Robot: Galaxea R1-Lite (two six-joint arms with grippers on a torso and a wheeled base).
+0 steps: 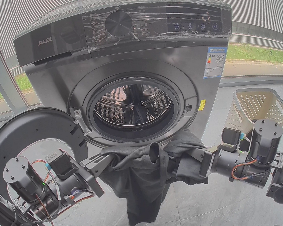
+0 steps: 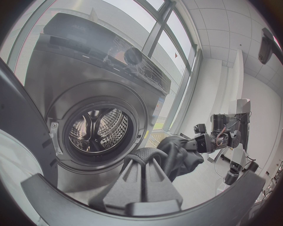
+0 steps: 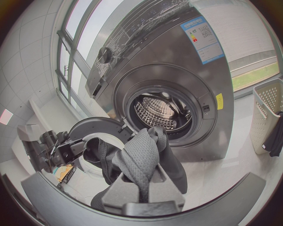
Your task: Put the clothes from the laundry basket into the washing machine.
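A dark grey garment (image 1: 145, 172) hangs stretched between my two grippers, just below the washing machine's open drum (image 1: 133, 106). My left gripper (image 1: 108, 159) is shut on its left end; in the left wrist view the cloth (image 2: 147, 154) is pinched at the left gripper's tip (image 2: 145, 164). My right gripper (image 1: 191, 154) is shut on the right end, with the fabric (image 3: 141, 156) bunched over its fingers (image 3: 134, 188). The garment's middle drapes down toward the floor. A cream laundry basket (image 1: 259, 108) stands to the right of the machine, with a dark cloth (image 3: 275, 136) hanging over its rim.
The round machine door (image 1: 33, 137) is swung open to the left, close behind my left arm. The grey washing machine (image 1: 124, 53) fills the space ahead. Tiled floor (image 1: 206, 205) lies open below the garment. Windows run behind the machine.
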